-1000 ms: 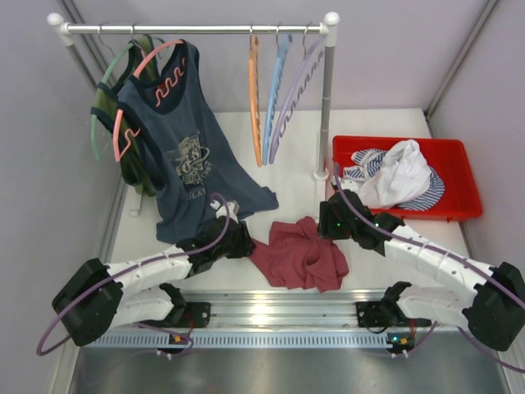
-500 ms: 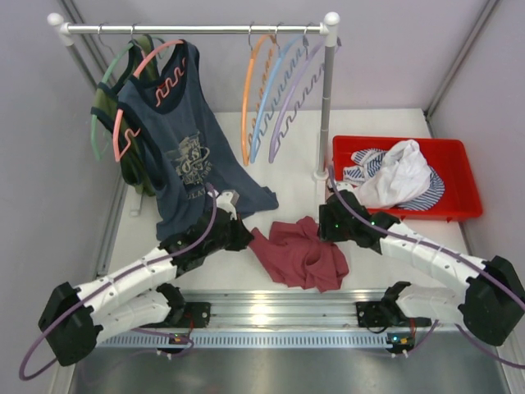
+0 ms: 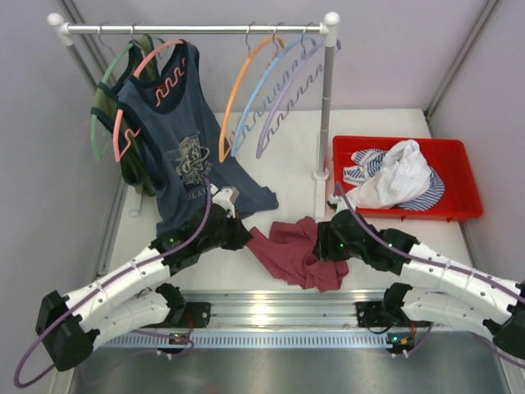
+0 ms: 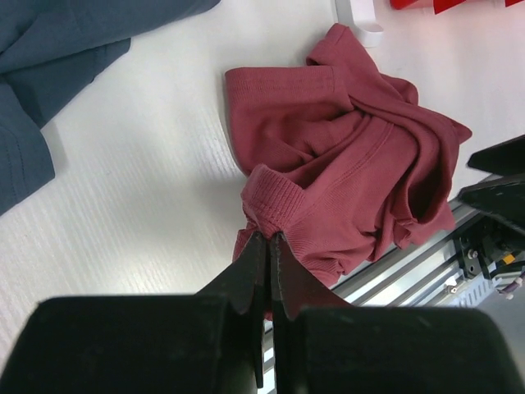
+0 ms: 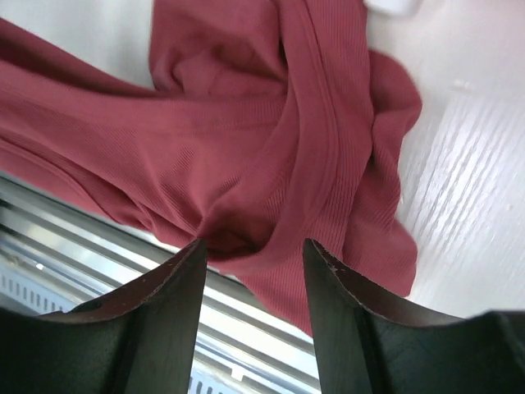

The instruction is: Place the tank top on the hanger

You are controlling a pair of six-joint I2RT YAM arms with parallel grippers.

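Observation:
The maroon tank top [image 3: 287, 253] lies crumpled on the white table near the front rail. My left gripper [image 3: 244, 238] is at its left edge, shut on a ribbed hem fold [image 4: 275, 205], with its jaws [image 4: 269, 235] pressed together on the cloth. My right gripper [image 3: 321, 245] hovers over the tank top's right side. It stands open [image 5: 254, 245], its two fingers straddling a raised fold of the maroon fabric [image 5: 246, 123] without pinching it. The orange hanger [image 3: 232, 107] hangs empty on the rack's rail, swung out to the left.
A navy printed top [image 3: 184, 152] hangs on a salmon hanger at the rack's left, its hem reaching the table beside my left arm. Light blue [image 3: 261, 98] and lilac [image 3: 287, 94] hangers hang by the rack post [image 3: 326, 107]. A red tray [image 3: 459, 156] holds white and striped clothes.
My left gripper has shut on the tank top's hem and lifted it slightly. My right gripper has shifted nearer over the cloth. The three empty hangers have swung out to the left.

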